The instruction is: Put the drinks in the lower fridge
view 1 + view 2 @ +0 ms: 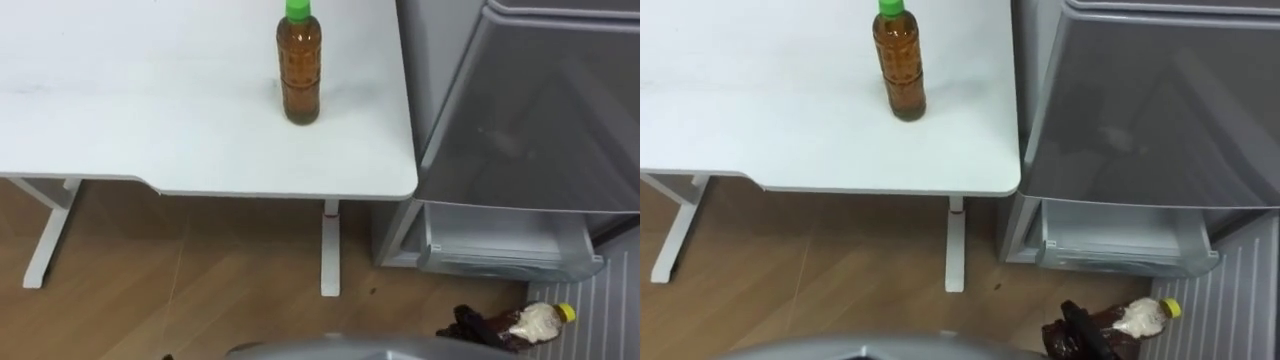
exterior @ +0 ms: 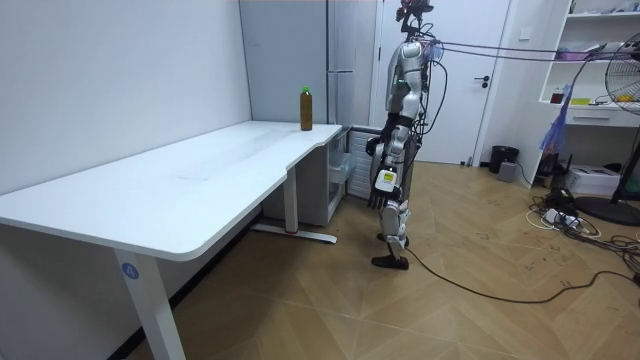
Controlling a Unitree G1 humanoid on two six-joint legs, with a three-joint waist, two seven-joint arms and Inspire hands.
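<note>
A brown tea bottle with a green cap (image 1: 299,68) stands upright near the right end of the white table (image 1: 150,110). My right hand (image 1: 472,325) is low at the lower right, shut on a second bottle (image 1: 535,320) with a yellow cap, which lies tilted in it. This hand is in front of the grey fridge (image 1: 540,110), a little nearer than its lower compartment (image 1: 510,255), which stands open. In the room view I stand at the table's far end by the fridge (image 2: 350,40), and my left hand (image 2: 374,146) shows small by my waist.
The table's right edge almost touches the fridge. A white table leg (image 1: 330,250) stands on the wooden floor just left of the open compartment. A ribbed grey panel (image 1: 600,310) lies at the lower right beside my hand.
</note>
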